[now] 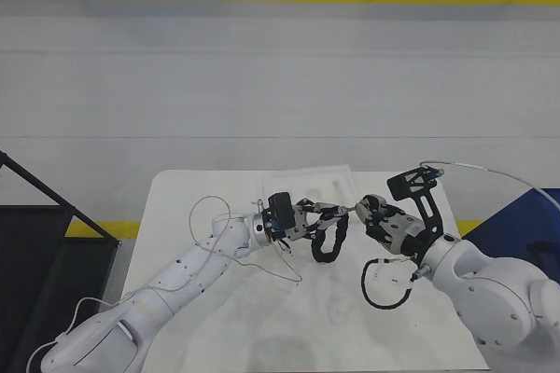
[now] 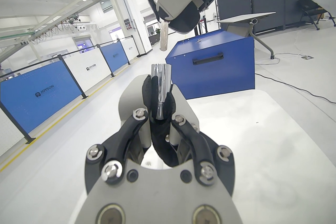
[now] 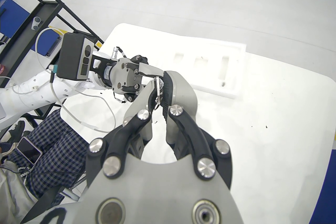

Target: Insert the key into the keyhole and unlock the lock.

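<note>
Lock point(image 2: 160, 72): chrome barrel, rigid, slick, probably weighty, black cable loop point(image 1: 329, 244) dangling beneath. Left gripper point(image 2: 158, 85) fingers clamped on barrel, centre of frame, keyhole end facing key.

Key point(image 2: 164, 37): small, light, stiff, thin blade. Right gripper point(image 3: 160, 81) fingers pinched on key head; blade hangs upper middle, just apart from keyhole.

Both held over worktop point(image 1: 196, 308).

Judgement: hold key by head only; smooth barrel may twist in pads on turning.

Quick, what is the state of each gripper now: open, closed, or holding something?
left gripper: closed, holding the lock by its chrome cylinder.
right gripper: closed, holding the key, blade not yet in the lock.
</note>
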Controlling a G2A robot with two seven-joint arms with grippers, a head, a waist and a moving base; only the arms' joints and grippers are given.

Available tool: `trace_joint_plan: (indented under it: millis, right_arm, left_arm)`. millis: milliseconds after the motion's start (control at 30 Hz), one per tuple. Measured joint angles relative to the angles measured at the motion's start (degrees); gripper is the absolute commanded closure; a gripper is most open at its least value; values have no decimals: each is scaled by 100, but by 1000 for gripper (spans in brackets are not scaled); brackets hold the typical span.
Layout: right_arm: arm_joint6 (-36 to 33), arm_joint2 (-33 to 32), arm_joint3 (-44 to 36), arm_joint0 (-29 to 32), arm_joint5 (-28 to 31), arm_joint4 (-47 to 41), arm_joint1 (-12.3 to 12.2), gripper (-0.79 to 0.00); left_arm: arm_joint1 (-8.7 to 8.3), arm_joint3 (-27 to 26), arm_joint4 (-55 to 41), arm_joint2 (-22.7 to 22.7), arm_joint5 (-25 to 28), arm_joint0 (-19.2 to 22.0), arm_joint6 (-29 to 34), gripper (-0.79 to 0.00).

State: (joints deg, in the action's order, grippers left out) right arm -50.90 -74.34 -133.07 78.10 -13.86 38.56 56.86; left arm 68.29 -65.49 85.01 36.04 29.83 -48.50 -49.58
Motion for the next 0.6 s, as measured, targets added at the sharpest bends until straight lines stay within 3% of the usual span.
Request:
trace_joint_plan:
  millis: [600]
  right_arm:
    - [155,223,138,-120,-139,41,78,0]
  left_arm:
    - [46,0,328,222,-108,-149,-225,0]
